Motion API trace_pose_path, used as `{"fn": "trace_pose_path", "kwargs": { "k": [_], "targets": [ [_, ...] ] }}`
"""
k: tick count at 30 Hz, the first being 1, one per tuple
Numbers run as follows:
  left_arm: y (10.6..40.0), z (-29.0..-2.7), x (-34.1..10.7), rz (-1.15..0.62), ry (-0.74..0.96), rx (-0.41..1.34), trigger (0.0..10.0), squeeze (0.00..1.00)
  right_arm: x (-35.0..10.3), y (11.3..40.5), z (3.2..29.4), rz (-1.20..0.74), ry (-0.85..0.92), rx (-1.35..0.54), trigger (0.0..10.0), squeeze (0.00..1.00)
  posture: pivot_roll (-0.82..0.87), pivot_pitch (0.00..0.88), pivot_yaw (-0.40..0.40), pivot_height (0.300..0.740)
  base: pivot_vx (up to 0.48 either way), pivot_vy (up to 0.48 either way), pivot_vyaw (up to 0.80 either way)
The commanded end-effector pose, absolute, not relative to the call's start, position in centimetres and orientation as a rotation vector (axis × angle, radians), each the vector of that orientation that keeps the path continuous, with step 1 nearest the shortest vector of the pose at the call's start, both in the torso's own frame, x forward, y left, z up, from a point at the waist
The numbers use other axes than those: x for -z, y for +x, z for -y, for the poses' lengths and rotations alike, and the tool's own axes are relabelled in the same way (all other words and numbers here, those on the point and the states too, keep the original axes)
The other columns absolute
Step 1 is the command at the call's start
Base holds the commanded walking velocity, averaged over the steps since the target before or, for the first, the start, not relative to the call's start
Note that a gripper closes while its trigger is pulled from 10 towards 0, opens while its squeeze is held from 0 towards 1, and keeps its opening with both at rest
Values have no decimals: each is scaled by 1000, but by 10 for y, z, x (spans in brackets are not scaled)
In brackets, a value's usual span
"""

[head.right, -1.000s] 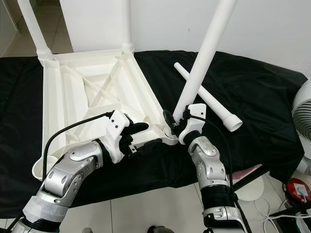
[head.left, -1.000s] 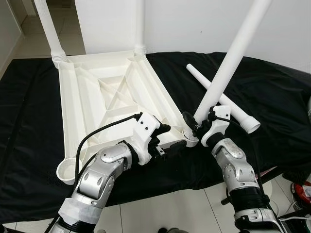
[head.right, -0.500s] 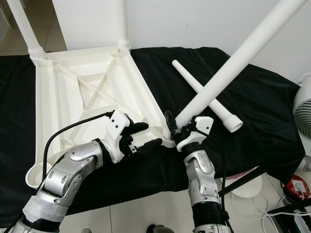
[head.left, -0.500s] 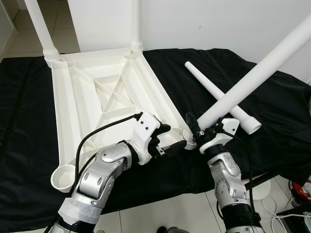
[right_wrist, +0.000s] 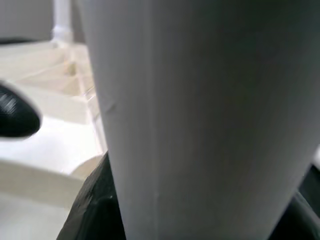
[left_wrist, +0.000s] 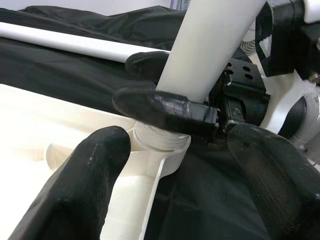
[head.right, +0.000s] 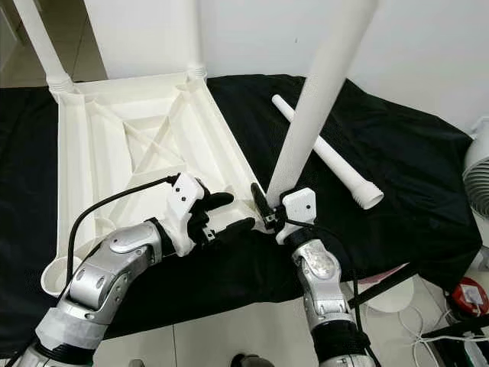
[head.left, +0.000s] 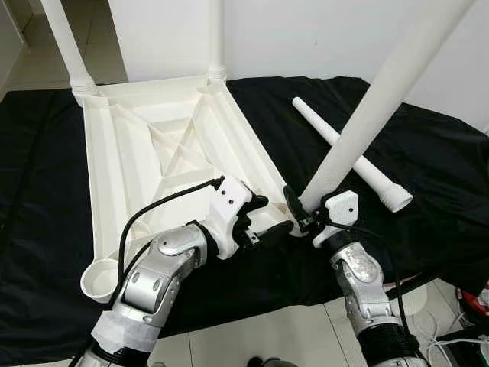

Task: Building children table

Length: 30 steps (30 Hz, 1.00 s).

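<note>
Black cloth [head.left: 428, 153] covered the work surface in front of us, with a white wall behind it and pale floor tiles at the near edge. On the cloth lay the upturned white plastic table top [head.left: 153, 145], its ribbed underside facing up. Two legs [head.left: 65, 42] already stood in the far corner sockets, rising out of the picture. At the near left corner we saw an open round socket [head.left: 99, 279] with nothing in it.

Our right gripper [head.left: 306, 214] was closed around the lower end of a third leg [head.left: 367, 115], pinching it just above its ribbed end. That leg leaned up and to the right, and its foot sat at the near right corner socket [left_wrist: 160, 142] of the table top; from the left wrist view the ribbed end appeared to rest in the socket, though we could not tell how deep.

Our left gripper [head.left: 263, 218] hovered just beside that same corner, its fingers [left_wrist: 95, 165] spread apart and holding nothing, one over the table top's edge and the other over the cloth.

A fourth leg [head.left: 351, 157] lay loose on the cloth behind the held one, its ribbed end pointing toward the right edge. Part of a white fan [head.right: 477, 176] showed at the far right.
</note>
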<state>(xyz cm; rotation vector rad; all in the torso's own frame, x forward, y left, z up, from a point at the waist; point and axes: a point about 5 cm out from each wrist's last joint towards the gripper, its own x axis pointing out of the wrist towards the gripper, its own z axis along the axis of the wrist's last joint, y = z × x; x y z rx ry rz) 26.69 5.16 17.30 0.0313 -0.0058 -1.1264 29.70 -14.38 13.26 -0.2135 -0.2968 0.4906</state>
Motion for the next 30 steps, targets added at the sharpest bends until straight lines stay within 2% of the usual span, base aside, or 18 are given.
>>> {"fn": "trace_pose_path", "kwargs": {
  "k": [1,6,11,30],
  "targets": [
    [267,-52,-175,10,48,1077,10000,0,-105,289,138,172,-260,-571,10000,0,52,102,-45,740,0,0,0],
    [267,-52,-175,10,50,1075,10000,0,-102,287,136,165,-255,-590,10000,0,54,103,-45,740,0,0,0],
    [267,-53,-175,11,53,1075,10000,0,-100,289,137,109,-180,-641,10000,0,56,104,-43,740,0,0,0],
    [267,-53,-176,14,66,1083,10000,0,-94,297,144,-70,23,-622,10000,0,58,89,-41,740,0,0,0]
  ]
}}
